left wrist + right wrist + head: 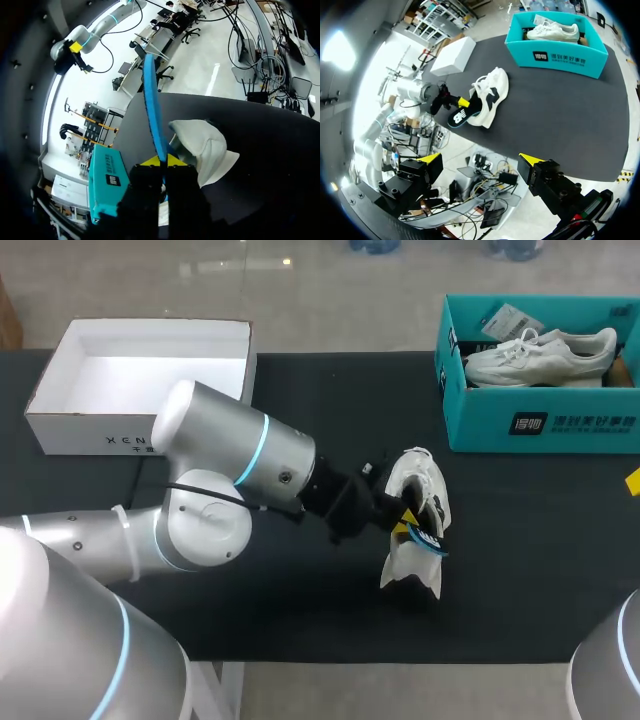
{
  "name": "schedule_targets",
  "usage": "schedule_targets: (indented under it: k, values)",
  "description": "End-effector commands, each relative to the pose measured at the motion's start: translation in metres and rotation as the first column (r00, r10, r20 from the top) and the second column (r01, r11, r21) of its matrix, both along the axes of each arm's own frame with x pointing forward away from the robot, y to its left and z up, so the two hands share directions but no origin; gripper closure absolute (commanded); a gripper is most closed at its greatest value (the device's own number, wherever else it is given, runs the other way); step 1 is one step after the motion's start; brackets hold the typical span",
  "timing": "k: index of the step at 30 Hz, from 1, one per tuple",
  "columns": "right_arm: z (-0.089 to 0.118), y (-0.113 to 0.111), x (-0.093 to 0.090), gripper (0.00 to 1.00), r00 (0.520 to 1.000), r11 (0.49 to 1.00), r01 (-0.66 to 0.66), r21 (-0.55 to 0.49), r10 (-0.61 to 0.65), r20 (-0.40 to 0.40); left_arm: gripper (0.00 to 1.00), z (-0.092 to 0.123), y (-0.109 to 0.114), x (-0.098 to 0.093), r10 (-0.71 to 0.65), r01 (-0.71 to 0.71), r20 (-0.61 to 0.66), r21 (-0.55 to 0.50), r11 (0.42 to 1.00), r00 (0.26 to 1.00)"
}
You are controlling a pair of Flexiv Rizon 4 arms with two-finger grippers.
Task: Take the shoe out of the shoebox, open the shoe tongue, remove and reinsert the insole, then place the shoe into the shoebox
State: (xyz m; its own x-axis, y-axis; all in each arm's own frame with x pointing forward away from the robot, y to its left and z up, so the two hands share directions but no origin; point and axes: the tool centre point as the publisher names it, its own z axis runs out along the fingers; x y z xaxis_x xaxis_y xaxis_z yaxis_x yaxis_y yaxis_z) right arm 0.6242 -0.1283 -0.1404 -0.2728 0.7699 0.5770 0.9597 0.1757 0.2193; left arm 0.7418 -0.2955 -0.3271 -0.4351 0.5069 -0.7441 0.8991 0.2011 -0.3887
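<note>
A white shoe (pixel 415 502) (pixel 491 94) stands upright on the black table (pixel 520 570), right of centre. My left gripper (pixel 405 524) (pixel 162 161) is at the shoe's opening, shut on a blue insole (pixel 152 107) (pixel 432 542) (pixel 459 116) that stands edge-on between the yellow tips, partly out of the shoe (pixel 202 147). The teal shoebox (pixel 540 425) (pixel 560 56) (pixel 105 180) stands at the back right with a second white shoe (pixel 540 355) inside. My right gripper (pixel 482 159) hangs open and empty off the table's near right side, well away from the shoe.
A white box (pixel 140 380) (pixel 452 55) sits open at the back left. My left arm (pixel 230 480) stretches across the table's left half. A yellow object (pixel 633 480) shows at the right edge.
</note>
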Motion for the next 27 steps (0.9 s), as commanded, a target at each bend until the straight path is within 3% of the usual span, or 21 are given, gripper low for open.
schedule_targets:
  k: [1, 17, 18, 19, 20, 21, 22, 27]
  values:
    - [-0.002, 0.000, -0.009, 0.00, 0.997, 0.999, 0.047, 0.018, -0.048, 0.061, 1.00, -0.002, -0.001, 0.006, -0.016, 0.016, 0.024, 0.019, 1.000, 1.000]
    - [-0.002, 0.000, -0.009, 0.00, 0.997, 0.999, 0.047, 0.018, -0.048, 0.061, 1.00, -0.028, 0.008, 0.009, -0.030, 0.025, 0.068, 0.078, 0.997, 0.997]
    - [-0.002, 0.000, -0.009, 0.00, 0.997, 0.999, 0.047, 0.018, -0.048, 0.061, 0.94, -0.026, 0.009, 0.009, -0.024, 0.019, 0.066, 0.076, 0.997, 0.998]
    - [-0.002, 0.000, -0.009, 0.00, 0.997, 0.999, 0.047, 0.018, -0.048, 0.061, 0.64, -0.024, 0.009, 0.009, -0.022, 0.017, 0.063, 0.072, 0.997, 0.998]
    - [-0.002, 0.000, -0.009, 0.00, 0.997, 0.999, 0.047, 0.018, -0.048, 0.061, 0.42, -0.021, 0.010, 0.008, -0.019, 0.015, 0.063, 0.067, 0.998, 0.998]
    - [-0.002, 0.000, -0.009, 0.00, 0.997, 0.999, 0.047, 0.018, -0.048, 0.061, 0.07, -0.019, 0.010, 0.007, -0.014, 0.011, 0.061, 0.060, 0.998, 0.998]
    - [-0.002, 0.000, -0.009, 0.00, 0.997, 0.999, 0.047, 0.018, -0.048, 0.061, 0.00, -0.016, 0.010, 0.007, -0.009, 0.007, 0.055, 0.050, 0.999, 0.998]
    - [-0.002, 0.000, -0.009, 0.00, 0.997, 0.999, 0.047, 0.018, -0.048, 0.061, 0.00, 0.001, 0.014, 0.005, 0.020, -0.020, 0.045, -0.003, 1.000, 0.999]
